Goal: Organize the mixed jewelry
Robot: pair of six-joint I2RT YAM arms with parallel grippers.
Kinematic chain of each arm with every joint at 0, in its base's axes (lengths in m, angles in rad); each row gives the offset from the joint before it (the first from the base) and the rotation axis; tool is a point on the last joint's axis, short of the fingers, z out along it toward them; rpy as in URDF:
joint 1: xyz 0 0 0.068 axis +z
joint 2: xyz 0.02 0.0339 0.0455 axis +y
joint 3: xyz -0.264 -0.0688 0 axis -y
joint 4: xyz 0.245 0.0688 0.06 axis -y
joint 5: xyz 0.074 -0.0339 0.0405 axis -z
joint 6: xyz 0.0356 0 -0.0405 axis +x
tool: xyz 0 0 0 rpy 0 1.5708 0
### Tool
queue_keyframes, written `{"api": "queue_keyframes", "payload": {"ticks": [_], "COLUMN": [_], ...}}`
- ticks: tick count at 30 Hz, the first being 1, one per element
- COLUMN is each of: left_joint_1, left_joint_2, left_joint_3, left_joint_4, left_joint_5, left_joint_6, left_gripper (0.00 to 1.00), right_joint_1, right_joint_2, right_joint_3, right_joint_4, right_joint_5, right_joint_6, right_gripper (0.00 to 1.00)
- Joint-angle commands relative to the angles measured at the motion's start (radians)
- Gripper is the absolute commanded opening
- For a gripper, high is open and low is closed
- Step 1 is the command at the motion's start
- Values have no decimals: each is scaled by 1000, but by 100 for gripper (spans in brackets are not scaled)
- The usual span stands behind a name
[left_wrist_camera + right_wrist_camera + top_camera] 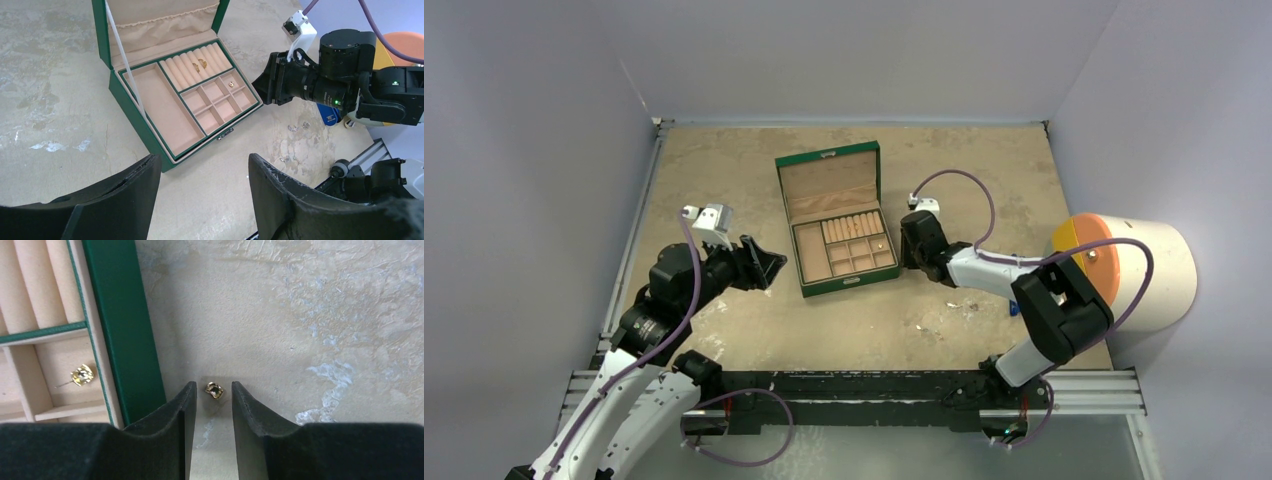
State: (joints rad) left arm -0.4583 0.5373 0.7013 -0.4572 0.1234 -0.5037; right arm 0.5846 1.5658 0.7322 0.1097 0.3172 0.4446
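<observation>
Right gripper [212, 387] fingers [180, 407] stand narrowly apart around a tiny gold piece [214, 390] on the table [300, 315], just beside the green jewelry box [125, 330]; the overhead view hides it. Left gripper [203, 159] gapes wide, short of the box.

A green box [142, 132] stands open on the desk [60, 100]. Two gold pieces lie across its rolls [182, 72], a gold stud [231, 84] in one compartment [237, 79].

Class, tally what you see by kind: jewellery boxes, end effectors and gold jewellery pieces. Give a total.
Jewellery box: 1
End effectors: 2, left and right
Gold pieces: 4, two on the ring rolls, one in a compartment, one outside the box
Total: 7
</observation>
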Motion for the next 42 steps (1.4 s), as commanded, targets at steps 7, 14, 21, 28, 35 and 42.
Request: {"api": "queue_keyframes", "payload": {"ticks": [7,14,21,28,35,42], "left_joint_1": [9,10,12,14,16,15], "left_joint_2": [5,7,10,10,7,2], "left_joint_3": [17,18,19,18,17,17], "left_joint_4": [49,50,51,52,52,52], "left_joint_5": [9,9,12,16,18,18], "left_joint_6": [16,16,16,18,16,16], "left_gripper": [64,64,64,64,64,64], "right_joint_1": [-2,-3,-3,-3,-2,-2], "right_joint_2": [36,51,55,34,-34,-151], "right_joint_3": [53,51,49,50,43,45], "right_joint_4": [51,51,51,39,20,-8], "right_joint_5": [-21,-20,-23,-21,-32,-36], "right_joint_6": [-1,-5,-4,-5,0,-17], "right_gripper": [35,29,17,1,0,0]}}
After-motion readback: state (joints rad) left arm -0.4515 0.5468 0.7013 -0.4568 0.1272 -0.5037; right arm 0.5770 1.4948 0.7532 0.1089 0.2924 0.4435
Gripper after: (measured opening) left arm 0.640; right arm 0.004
